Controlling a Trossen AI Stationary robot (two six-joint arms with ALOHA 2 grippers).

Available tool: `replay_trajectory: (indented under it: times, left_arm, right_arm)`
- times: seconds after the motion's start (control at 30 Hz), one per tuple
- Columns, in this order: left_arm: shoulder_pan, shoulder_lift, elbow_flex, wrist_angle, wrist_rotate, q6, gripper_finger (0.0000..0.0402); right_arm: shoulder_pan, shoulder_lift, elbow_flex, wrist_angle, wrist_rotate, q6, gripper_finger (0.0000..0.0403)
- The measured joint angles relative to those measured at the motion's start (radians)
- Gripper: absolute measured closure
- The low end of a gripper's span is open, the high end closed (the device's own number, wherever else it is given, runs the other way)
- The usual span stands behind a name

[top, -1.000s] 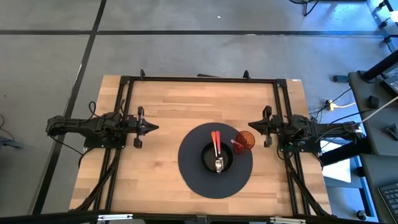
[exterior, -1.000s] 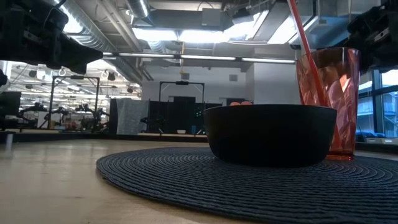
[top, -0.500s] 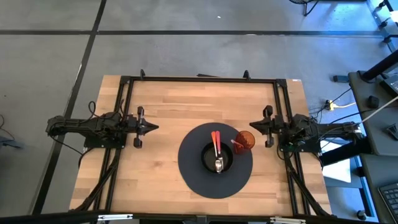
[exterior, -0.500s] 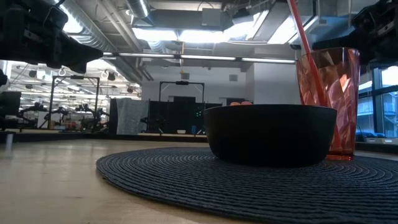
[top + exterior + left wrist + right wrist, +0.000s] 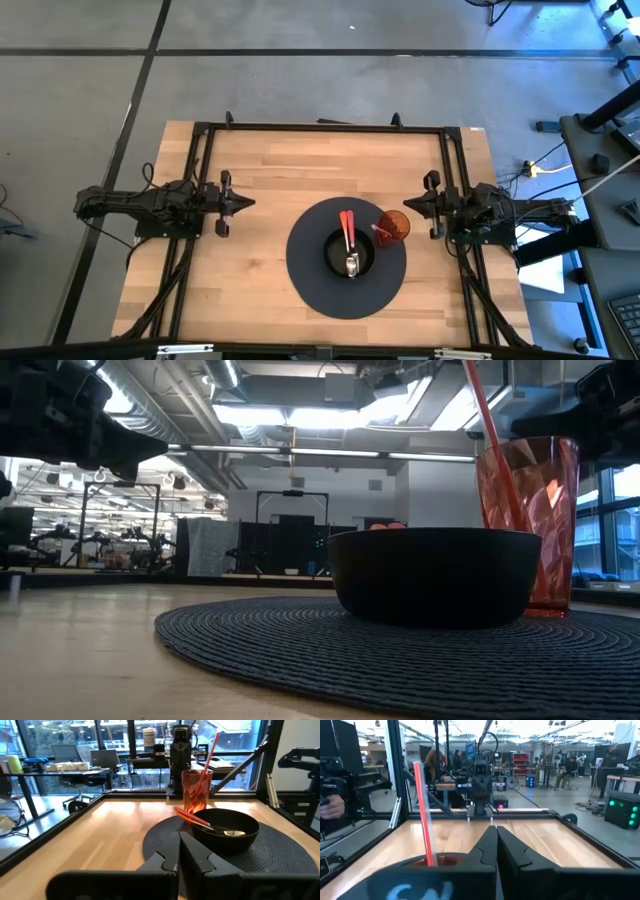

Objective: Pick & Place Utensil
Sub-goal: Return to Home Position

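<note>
Two utensils (image 5: 348, 243), with silver heads and orange and red handles, lie in the black bowl (image 5: 350, 253) on the round dark placemat (image 5: 310, 270). Their heads rest inside the bowl and their handles lean on the far rim; they also show in the left wrist view (image 5: 207, 823). My left gripper (image 5: 250, 204) is shut and empty at the table's left. My right gripper (image 5: 404, 203) is shut and empty at the table's right, just beyond the red cup (image 5: 394, 225).
A translucent red cup (image 5: 528, 525) with a red straw (image 5: 208, 751) stands on the placemat right of the bowl. A black metal frame (image 5: 320, 128) runs round the table's edges. Bare wood (image 5: 250, 270) lies left of the mat. People show in the room behind the table.
My right gripper has drawn back a little toward the table's right edge, still shut.
</note>
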Motion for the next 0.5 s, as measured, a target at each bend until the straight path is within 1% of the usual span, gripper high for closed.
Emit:
replay_trajectory:
  times: [0.27,0.5]
  left_arm:
    - [0.0,0.0,0.0,0.0,0.0,-0.025,0.04]
    - [0.0,0.0,0.0,0.0,0.001,-0.024,0.0399]
  right_arm:
    - [0.0,0.0,0.0,0.007,0.001,0.0,0.0402]
    - [0.0,0.002,0.0,-0.037,0.048,-0.003,0.0402]
